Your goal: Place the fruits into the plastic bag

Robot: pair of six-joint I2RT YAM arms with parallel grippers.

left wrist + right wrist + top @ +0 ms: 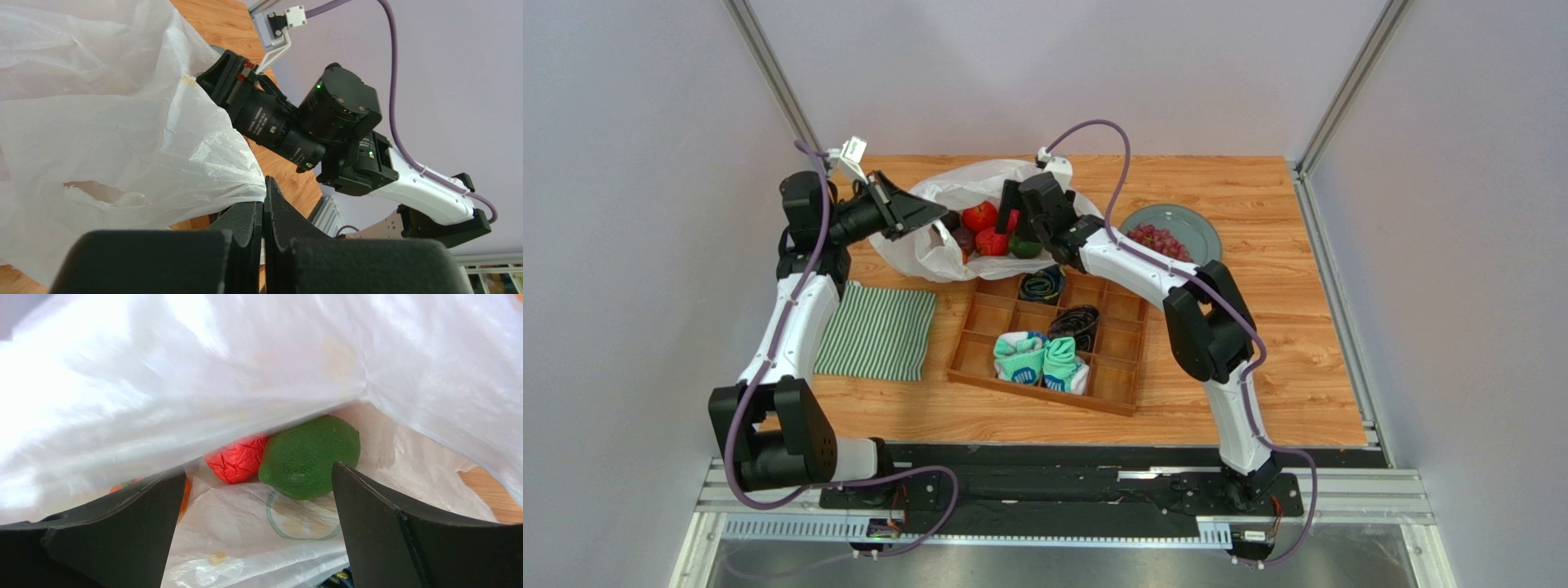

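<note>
Right wrist view, nearest first: your right fingers (380, 527) stand spread and hold nothing. The green fruit (310, 456) lies just beyond and between them. A red fruit (236, 458) touches its left side. Both are under the upper sheet of the plastic bag (245, 367).

And the left?

In the left wrist view your left fingers (245, 236) are pressed together on a fold of the bag's rim, holding the mouth up. Seen from above, that pinch is at the bag's left edge. Your right fingers sit at the mouth, on its right side.

What is left outside?

Going by the top external view, the grapes (1161, 239). Look past the striped cloth (879, 331) and the wooden tray (1112, 371). The grapes lie on a grey plate (1199, 228) towards the far right of the desk (1284, 368), close beside the bag and to the right of your right fingers. The bunch looks longer across the plate than deep, though it is too small to be sure.

Which arm?

The right, I judge. It is the nearer one, its fingers are free, and the left is busy with the rim. You would need to back out of the mouth, swing right and come down over the bunch across its shorter width.
</note>
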